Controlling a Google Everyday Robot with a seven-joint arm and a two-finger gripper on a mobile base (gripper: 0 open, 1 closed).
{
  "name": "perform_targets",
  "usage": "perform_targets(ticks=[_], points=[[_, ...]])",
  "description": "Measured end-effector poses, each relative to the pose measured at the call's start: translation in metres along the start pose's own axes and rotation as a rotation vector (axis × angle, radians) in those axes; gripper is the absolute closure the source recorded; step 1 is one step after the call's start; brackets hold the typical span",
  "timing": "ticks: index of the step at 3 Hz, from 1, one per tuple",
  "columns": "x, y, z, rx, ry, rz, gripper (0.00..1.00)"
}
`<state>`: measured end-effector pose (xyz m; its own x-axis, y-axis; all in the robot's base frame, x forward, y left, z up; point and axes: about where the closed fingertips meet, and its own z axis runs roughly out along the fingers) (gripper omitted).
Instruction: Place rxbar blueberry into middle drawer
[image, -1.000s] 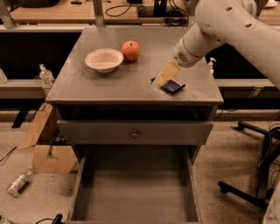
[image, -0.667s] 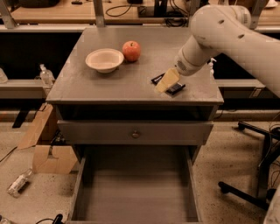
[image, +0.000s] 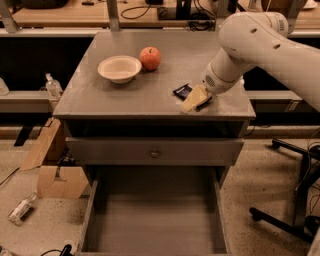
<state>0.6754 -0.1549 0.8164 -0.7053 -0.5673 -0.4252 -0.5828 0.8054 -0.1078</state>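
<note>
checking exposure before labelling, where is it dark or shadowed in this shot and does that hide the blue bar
Camera view: the cabinet top is evenly lit, with no glare; the rxbar blueberry reads dark but distinct, partly covered by the pincer at the top's right front; the gap under the top is deep shadow; the open middle drawer is dimmer, its floor readable.
</note>
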Motion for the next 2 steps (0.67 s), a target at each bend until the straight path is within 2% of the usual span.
perform_targets(ticks=[2], points=[[-0.0056,-0.0014,-0.0118,0.000,0.000,0.000,0.87]])
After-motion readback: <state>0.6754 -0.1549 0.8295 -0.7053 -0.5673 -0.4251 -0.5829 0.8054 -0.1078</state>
